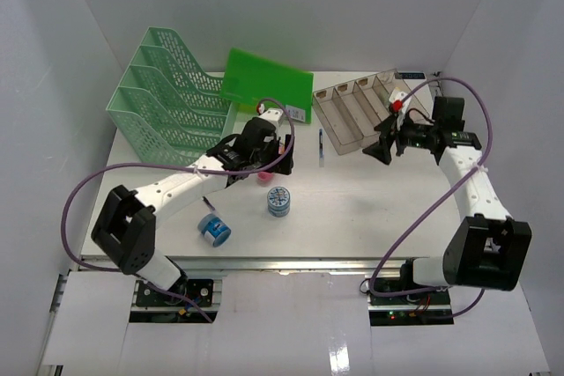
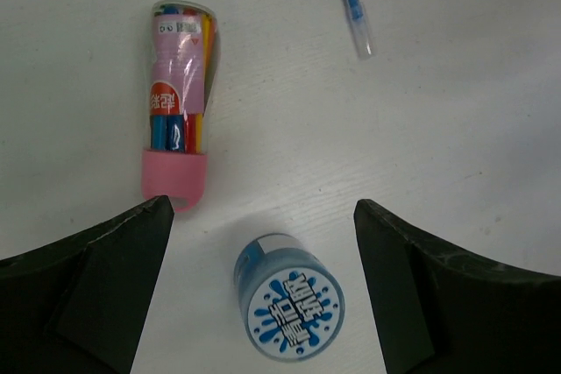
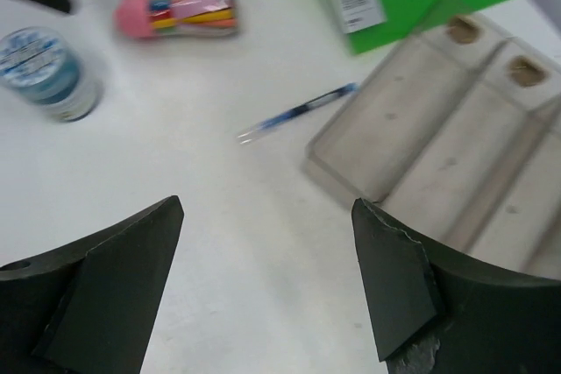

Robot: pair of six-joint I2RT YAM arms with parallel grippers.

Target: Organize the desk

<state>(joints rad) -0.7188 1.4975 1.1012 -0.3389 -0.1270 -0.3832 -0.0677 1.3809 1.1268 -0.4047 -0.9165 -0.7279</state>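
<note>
White and rectangular, with metal rail edges, the worktop (image 1: pixel 361 213) spreads across the middle of your top view and carries everything else. Your left hand (image 1: pixel 282 158) hangs over its centre with the fingers spread wide and nothing held between them.

From that wrist camera you see a clear plastic tube of coloured pens with a pink cap (image 2: pixel 178 120) lying flat on the worktop just beyond the left finger. A short round tub with a blue-and-white printed lid (image 2: pixel 290 300) stands upright lower in the same view. The top view places it apart from the hand, nearer the arm bases. A second blue-and-white tub (image 1: pixel 214 230) lies on its side closer to the near edge.

Your right hand (image 1: pixel 381 149) is also wide open and empty, just beside the near side of the clear compartmented tray (image 1: pixel 361 112). A slim blue pen (image 1: pixel 321 145) lies on the worktop near the tray's left corner. At the back, a bright green folder (image 1: pixel 264 85) sits between the tray and the mint-green mesh file rack (image 1: pixel 167 107).
</note>
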